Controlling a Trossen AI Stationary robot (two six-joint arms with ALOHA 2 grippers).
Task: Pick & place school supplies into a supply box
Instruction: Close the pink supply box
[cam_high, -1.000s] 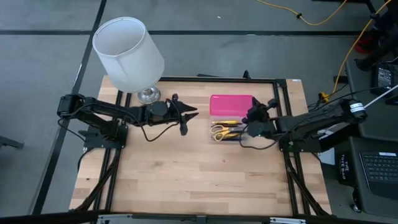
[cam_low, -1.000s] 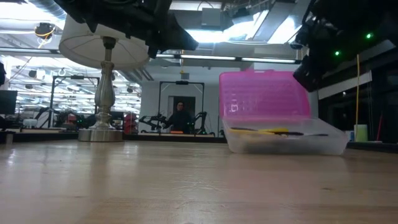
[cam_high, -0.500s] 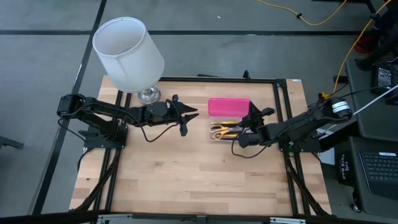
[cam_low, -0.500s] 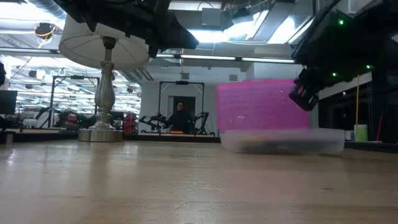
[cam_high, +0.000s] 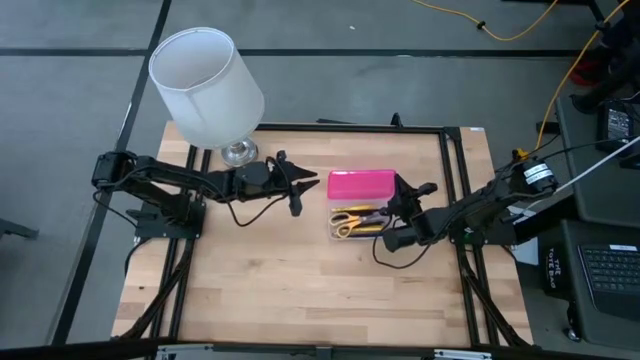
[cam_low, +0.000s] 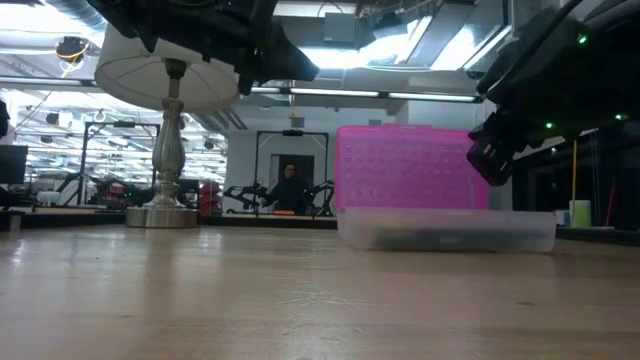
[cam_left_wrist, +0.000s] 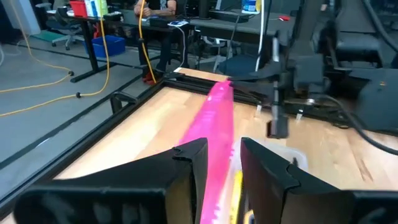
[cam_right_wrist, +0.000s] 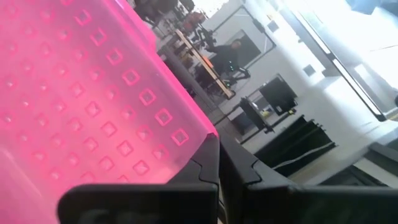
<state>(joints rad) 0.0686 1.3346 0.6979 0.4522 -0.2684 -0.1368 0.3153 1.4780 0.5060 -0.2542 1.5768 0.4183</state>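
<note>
Near the table's back right, the light, slippery supply box looks easily shoved; right gripper, closed, holds its lid by the edge, left gripper half-open, empty.

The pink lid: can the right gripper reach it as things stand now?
Yes. The right gripper, shut, already holds the upright pink lid by the edge. The left gripper waits farther off.

Textured pink plastic lid
</note>
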